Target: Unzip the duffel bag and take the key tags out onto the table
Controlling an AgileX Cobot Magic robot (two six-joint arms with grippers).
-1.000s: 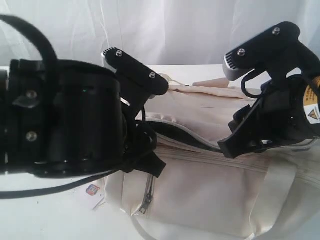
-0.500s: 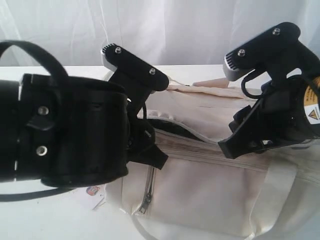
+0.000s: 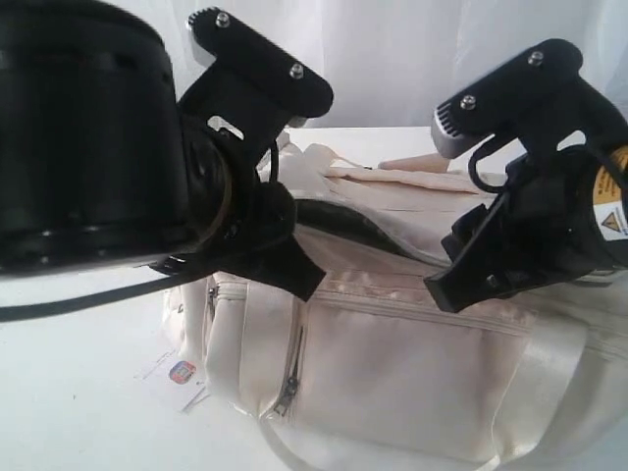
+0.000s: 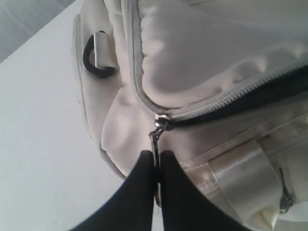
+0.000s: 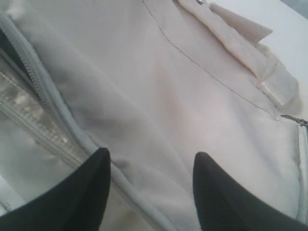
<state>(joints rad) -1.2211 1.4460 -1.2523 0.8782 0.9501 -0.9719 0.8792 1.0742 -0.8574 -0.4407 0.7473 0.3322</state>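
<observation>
The cream duffel bag (image 3: 392,363) lies on the white table (image 3: 69,412). Its top zipper is partly undone and shows a dark gap (image 3: 343,221). In the left wrist view my left gripper (image 4: 155,155) is shut on the metal zipper pull (image 4: 155,139) at the bag's (image 4: 192,72) end. In the exterior view that gripper (image 3: 294,280) is at the bag's left end. My right gripper (image 5: 150,159) is open, its fingertips (image 5: 98,166) over the bag's top panel (image 5: 159,86) beside the zipper. In the exterior view it (image 3: 446,289) hangs over the bag's right half. No key tags are in sight.
A small white paper tag (image 3: 177,376) with a red-blue mark lies on the table by the bag's left corner. A side pocket zipper (image 3: 291,378) faces the front. A dark D-ring (image 4: 98,57) sits at the bag's end. White curtain stands behind.
My left gripper has shut on the zipper pull and the arm has risen. The bag's left end is more in view. The right arm has barely moved.
</observation>
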